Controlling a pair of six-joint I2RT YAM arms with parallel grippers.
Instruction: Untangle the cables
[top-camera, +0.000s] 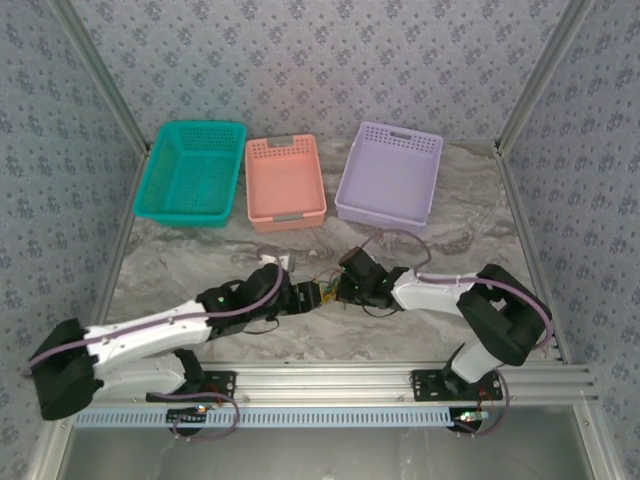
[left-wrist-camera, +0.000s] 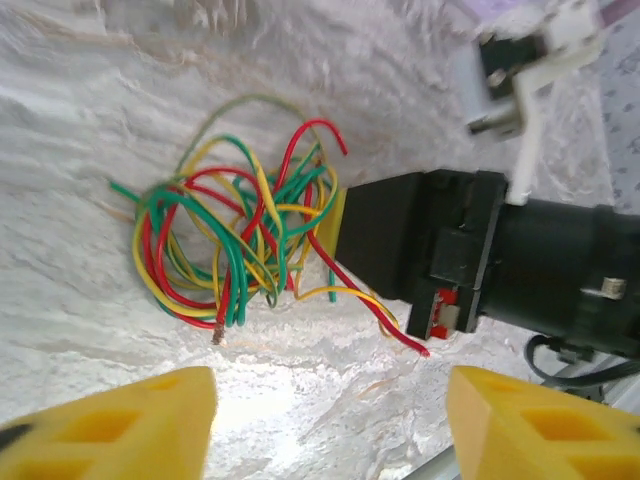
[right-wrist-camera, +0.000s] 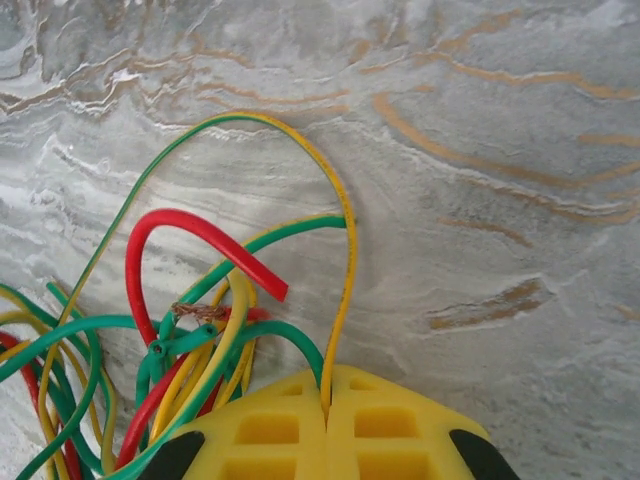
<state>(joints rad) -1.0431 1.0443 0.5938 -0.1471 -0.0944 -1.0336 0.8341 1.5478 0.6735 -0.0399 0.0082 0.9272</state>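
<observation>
Tangled cables (left-wrist-camera: 235, 240) lay on the table (top-camera: 480, 235), outside the teal basket (top-camera: 190, 172), pink basket (top-camera: 285, 185) and purple basket (top-camera: 390, 178).
The right gripper (right-wrist-camera: 325, 400) pinched one yellow-green wire; the left gripper (left-wrist-camera: 330, 420) hung open.

My left arm (top-camera: 170, 325) lies low, stretched toward the middle, and my left tool (left-wrist-camera: 330, 420) stands open, its yellow fingers (left-wrist-camera: 130, 425) wide apart. My right arm (top-camera: 470, 300) folds at the elbow and reaches in from the other side. My right tool (right-wrist-camera: 328, 400) is pressed closed, with one strand of the cables (right-wrist-camera: 215, 235) pinched in the seam.
</observation>
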